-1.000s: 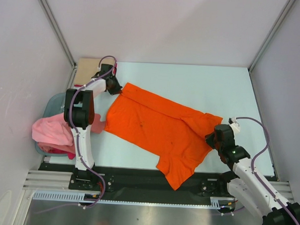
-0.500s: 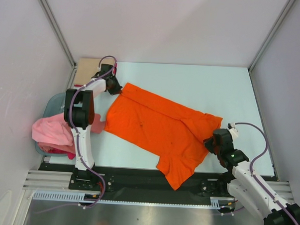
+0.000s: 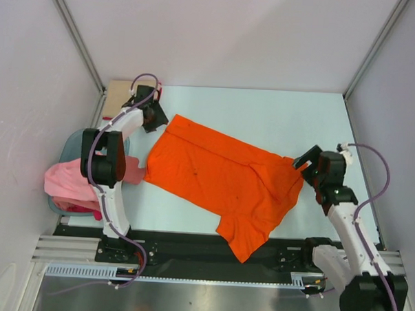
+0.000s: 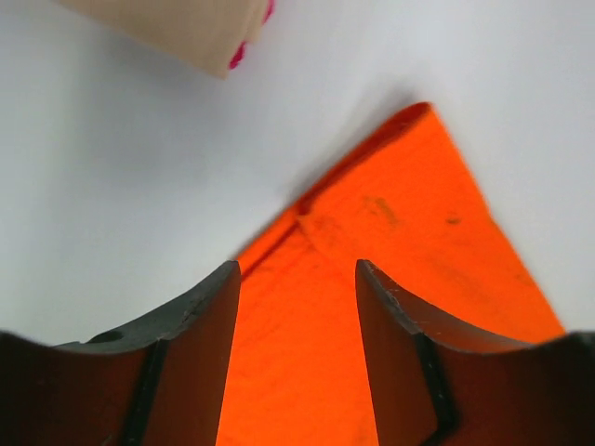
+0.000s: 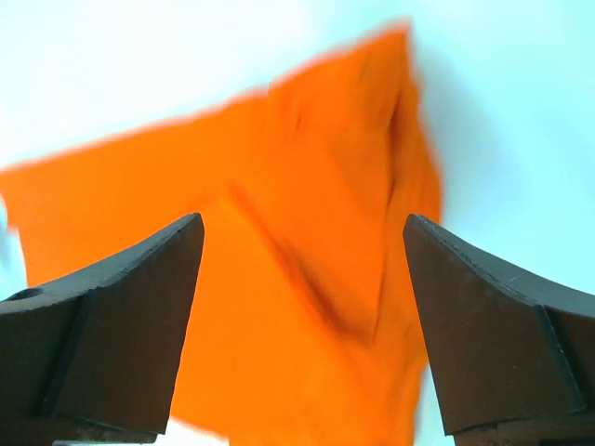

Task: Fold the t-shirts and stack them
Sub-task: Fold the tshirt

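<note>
Your right gripper (image 3: 305, 162) is open above the right corner of the orange t-shirt (image 3: 220, 177), the left gripper (image 3: 154, 117) open at its far-left corner; lower both and pinch the edge fully.

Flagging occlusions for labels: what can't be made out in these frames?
Top view: tub mostly under pink shirt and left arm; contents unseen.
Left wrist: tan shirt cut by top edge.
Right wrist: orange shirt blurred, folds unclear.

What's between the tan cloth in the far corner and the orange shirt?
Bare table, as the left wrist view shows; from above, the left pincer hangs over that gap.
</note>
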Motion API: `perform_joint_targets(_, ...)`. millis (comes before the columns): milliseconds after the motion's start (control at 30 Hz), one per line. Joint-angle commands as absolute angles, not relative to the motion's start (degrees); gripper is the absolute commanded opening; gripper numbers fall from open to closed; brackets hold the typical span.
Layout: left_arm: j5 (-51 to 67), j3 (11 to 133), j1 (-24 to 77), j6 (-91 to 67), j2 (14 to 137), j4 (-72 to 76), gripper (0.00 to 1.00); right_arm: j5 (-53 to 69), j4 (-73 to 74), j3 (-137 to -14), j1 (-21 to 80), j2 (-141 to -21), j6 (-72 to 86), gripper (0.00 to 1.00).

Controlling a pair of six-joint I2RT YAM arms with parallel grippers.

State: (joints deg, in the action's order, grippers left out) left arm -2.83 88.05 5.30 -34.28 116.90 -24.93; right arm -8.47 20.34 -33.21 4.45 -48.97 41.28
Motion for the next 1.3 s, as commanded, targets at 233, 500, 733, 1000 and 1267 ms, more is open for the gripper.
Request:
perform_joint_targets(233, 5.7, 98.7, 8.5, -31.4, 120.1, -24.9, 0.49, -3.5, 5.3, -37.4, -3.8, -68.0, 31.3, 0.92)
perform_joint_targets(500, 5.7, 107.1, 8.5, -32.8, 131.2, -28.2, 0.43, 1.2, -1.3, -35.7, -6.2, -74.4, 30.0, 0.79)
perform_joint_targets(733, 5.0, 111.9, 7.6, -35.6, 136.4, -32.1, 0.42, 3.5, -4.1, -34.6, -7.1, -77.8, 29.0, 0.65)
perform_joint_targets(1000, 5.7, 113.1, 6.9, -36.0, 138.2, -33.1, 0.42, 1.8, -3.9, -33.7, -8.7, -78.5, 30.0, 0.64)
perform_joint_targets(1267, 6.0, 113.4, 6.8, -36.3, 138.9, -33.4, 0.43, 2.9, -3.9, -36.5, -9.2, -84.3, 32.9, 0.60)
